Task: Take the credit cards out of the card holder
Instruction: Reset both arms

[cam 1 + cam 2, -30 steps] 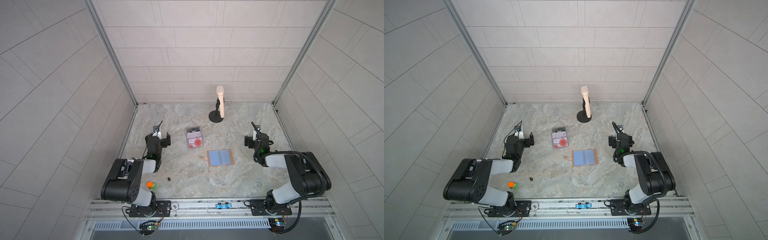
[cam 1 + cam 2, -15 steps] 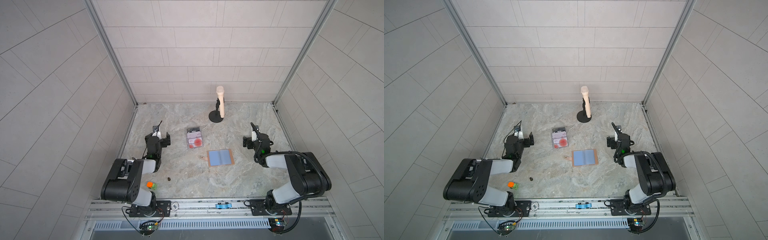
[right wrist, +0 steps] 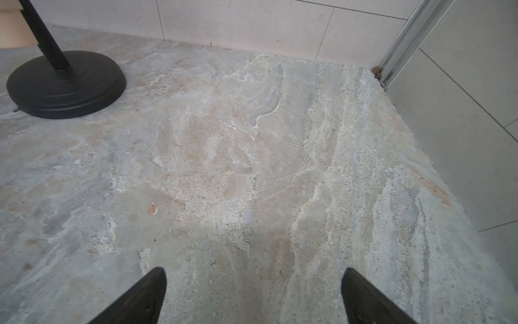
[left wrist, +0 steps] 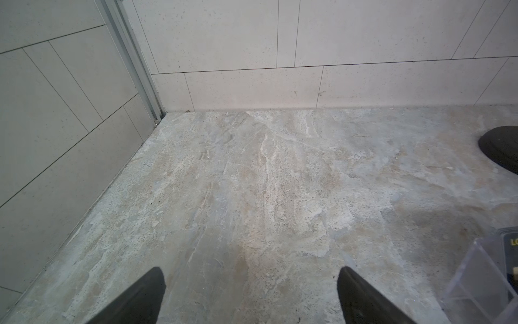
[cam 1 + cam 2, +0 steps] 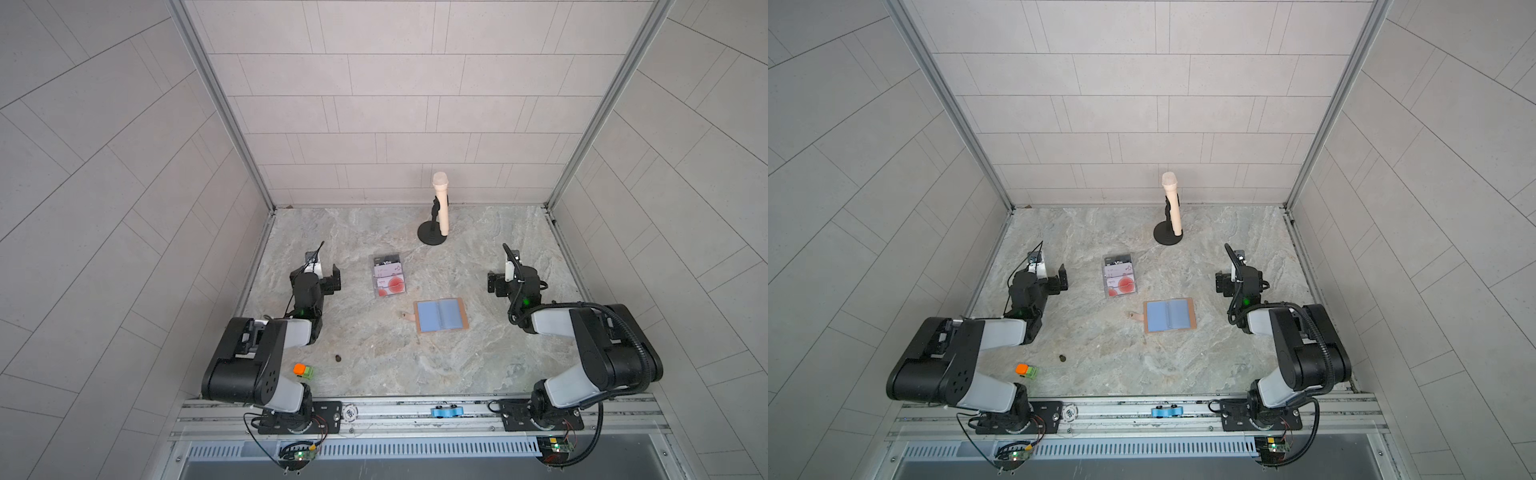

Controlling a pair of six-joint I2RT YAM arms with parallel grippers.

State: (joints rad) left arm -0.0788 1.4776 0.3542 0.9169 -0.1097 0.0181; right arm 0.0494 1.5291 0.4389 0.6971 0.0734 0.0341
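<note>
Currently holds both jaws wide open and empty, flanking the open card holder [image 5: 440, 315], with credit cards [image 5: 389, 276] in clear box [image 5: 375, 291] beside it, microphone stand [image 5: 432, 240] behind.

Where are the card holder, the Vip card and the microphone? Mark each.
card holder [image 5: 440, 314]: in a top view, middle of its open sleeves
Vip card [image 5: 387, 262]: in a top view, its dark face
microphone [image 5: 443, 216]: in a top view, its pale handle

Open card holder [image 5: 439, 315], credit cards [image 5: 389, 277] nearby
</note>
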